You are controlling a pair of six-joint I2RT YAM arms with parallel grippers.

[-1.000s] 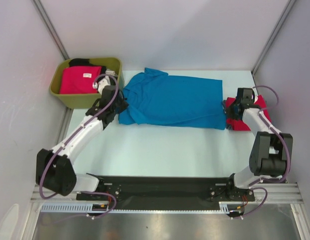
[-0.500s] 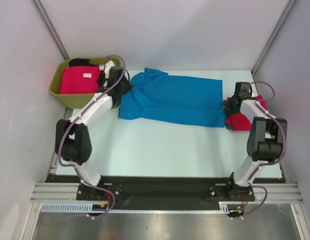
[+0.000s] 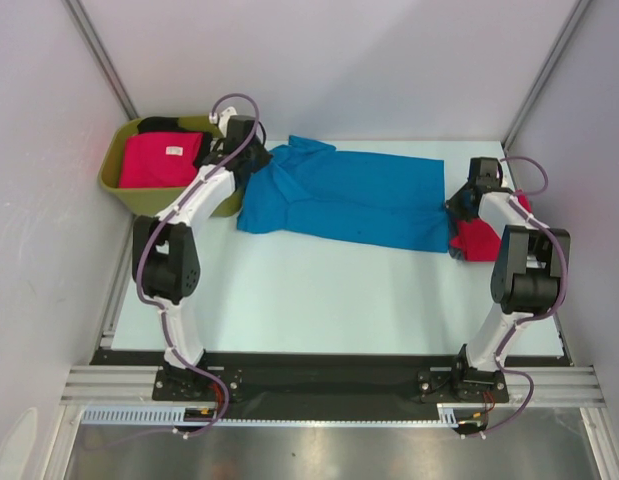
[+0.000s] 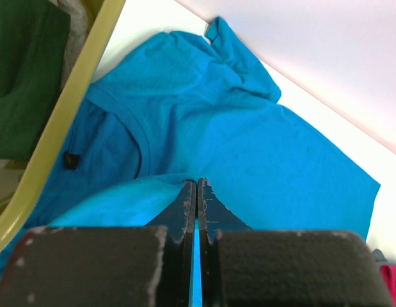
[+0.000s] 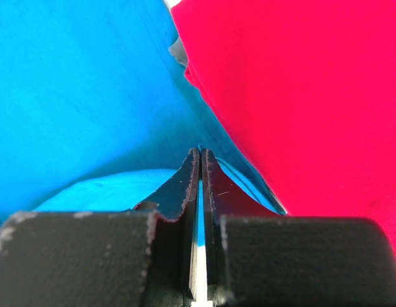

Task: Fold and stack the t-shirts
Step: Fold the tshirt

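blue t-shirt is lying stretched flat. left hand and right hand are each pinching an end, probably to fold it.

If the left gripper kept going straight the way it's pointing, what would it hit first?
Probably the blue t-shirt: the left gripper, shut on a fold of it, points across its spread body.

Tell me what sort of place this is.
Probably a lab test cell: bare white panel walls, two arms bolted to a metal rail, a blue t-shirt spread on a plain table.
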